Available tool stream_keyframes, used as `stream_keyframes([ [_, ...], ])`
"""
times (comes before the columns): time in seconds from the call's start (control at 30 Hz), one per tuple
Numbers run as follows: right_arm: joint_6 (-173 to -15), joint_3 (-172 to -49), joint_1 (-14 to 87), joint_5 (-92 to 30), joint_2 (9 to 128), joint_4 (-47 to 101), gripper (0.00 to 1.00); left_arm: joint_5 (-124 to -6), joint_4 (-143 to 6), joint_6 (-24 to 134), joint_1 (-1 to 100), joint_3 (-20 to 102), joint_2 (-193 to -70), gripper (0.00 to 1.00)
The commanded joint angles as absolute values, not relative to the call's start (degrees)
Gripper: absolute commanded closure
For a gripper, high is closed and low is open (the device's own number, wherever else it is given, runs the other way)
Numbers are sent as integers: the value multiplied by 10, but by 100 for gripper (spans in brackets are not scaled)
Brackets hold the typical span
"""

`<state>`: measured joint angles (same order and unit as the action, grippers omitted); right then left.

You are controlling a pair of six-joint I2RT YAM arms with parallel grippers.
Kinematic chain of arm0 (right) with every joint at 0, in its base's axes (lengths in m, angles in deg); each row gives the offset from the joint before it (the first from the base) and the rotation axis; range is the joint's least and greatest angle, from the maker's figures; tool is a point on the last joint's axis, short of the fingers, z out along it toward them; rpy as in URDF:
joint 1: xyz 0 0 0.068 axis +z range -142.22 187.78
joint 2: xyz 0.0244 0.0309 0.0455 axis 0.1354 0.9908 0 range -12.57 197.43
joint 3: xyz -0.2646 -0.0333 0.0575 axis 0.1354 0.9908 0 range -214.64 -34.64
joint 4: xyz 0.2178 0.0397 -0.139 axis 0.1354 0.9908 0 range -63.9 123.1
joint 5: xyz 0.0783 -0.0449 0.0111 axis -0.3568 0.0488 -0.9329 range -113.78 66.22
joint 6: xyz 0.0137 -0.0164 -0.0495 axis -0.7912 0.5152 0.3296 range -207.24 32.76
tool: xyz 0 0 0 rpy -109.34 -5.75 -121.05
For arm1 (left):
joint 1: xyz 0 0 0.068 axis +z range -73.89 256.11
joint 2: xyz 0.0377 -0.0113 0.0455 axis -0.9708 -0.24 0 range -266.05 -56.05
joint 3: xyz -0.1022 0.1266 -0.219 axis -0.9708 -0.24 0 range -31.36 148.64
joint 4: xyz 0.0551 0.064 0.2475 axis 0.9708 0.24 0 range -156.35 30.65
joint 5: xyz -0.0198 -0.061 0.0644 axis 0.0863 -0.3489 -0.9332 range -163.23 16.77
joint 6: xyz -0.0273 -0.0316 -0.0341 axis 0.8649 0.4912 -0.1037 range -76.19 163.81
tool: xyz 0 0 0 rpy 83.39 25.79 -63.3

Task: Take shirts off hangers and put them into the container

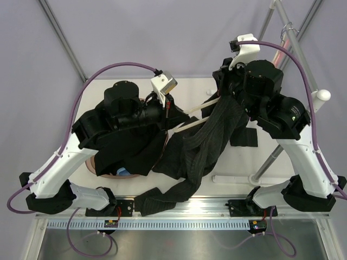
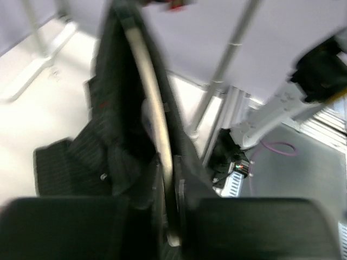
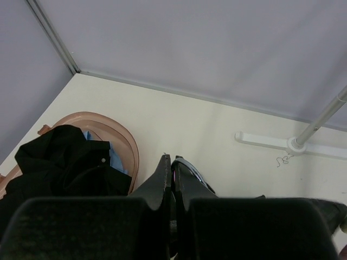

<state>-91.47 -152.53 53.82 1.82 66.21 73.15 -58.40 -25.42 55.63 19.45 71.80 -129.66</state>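
As far as the container (image 3: 130, 146) shows: it sits at the left near part of the table (image 3: 217, 130), under the left arm, and two shirts lie in it.
Black shirt (image 3: 59, 157): in the container, heaped on top and covering part of the rim.
Blue shirt (image 3: 115, 160): in the container, mostly under the black one; only a small patch shows.
Pinstripe shirt (image 1: 203, 143): not in the container. It hangs over the middle of the table, just right of the container, and one long part trails toward the near edge.
Hanger (image 1: 201, 110): cream, inside the pinstripe shirt. Its bars stick out of the cloth on the left side.
Left gripper (image 2: 171, 187): clamped on one bar of the hanger, though the wrist view is blurred.
Right gripper (image 3: 172, 168): jaws pressed together at the upper end of the pinstripe shirt. It seems to hold the hanger by its metal hook there, but the wrist view does not make this sure.
Done: two of the three shirts, I judge.
Left: to pull the pinstripe shirt free of the hanger and to drop it on the two others.
Other hangers: I cannot tell where they are.
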Motion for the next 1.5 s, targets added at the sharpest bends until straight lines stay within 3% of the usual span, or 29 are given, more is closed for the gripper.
stream_keyframes([
  [0.0, -907, -1551, 545, -8, 652, 716, 100, -630, -263, 539, 184, 738, -1286, 100],
  [0.1, -916, -1558, 546, -23, 646, 728, 100, -685, -292, 526, 174, 707, -1253, 100],
  [0.13, -919, -1567, 546, -32, 645, 734, 82, -696, -311, 519, 173, 698, -1244, 100],
  [0.23, -935, -1595, 546, -80, 644, 773, 44, -719, -329, 508, 172, 678, -1215, 100],
  [0.37, -970, -1569, 550, -123, 606, 786, 20, -730, -323, 500, 173, 679, -1179, 100],
  [0.5, -982, -1482, 552, -122, 555, 763, 17, -730, -305, 502, 173, 684, -1156, 100],
  [0.77, -982, -1356, 552, -76, 502, 730, 21, -747, -267, 503, 172, 710, -1118, 100],
  [1.1, -950, -1350, 552, -23, 510, 723, 21, -736, -239, 509, 172, 722, -1088, 100],
  [1.23, -948, -1350, 552, -11, 521, 715, 33, -721, -238, 513, 172, 718, -1081, 100],
  [1.33, -950, -1347, 552, -11, 526, 708, 49, -718, -237, 515, 173, 714, -1075, 100],
  [1.4, -950, -1348, 553, -8, 528, 705, 67, -714, -241, 516, 173, 710, -1070, 100],
  [1.43, -951, -1351, 552, -6, 531, 705, 85, -716, -239, 515, 173, 710, -1069, 100],
  [1.47, -952, -1352, 552, -7, 533, 706, 85, -716, -239, 515, 173, 709, -1069, 100],
])
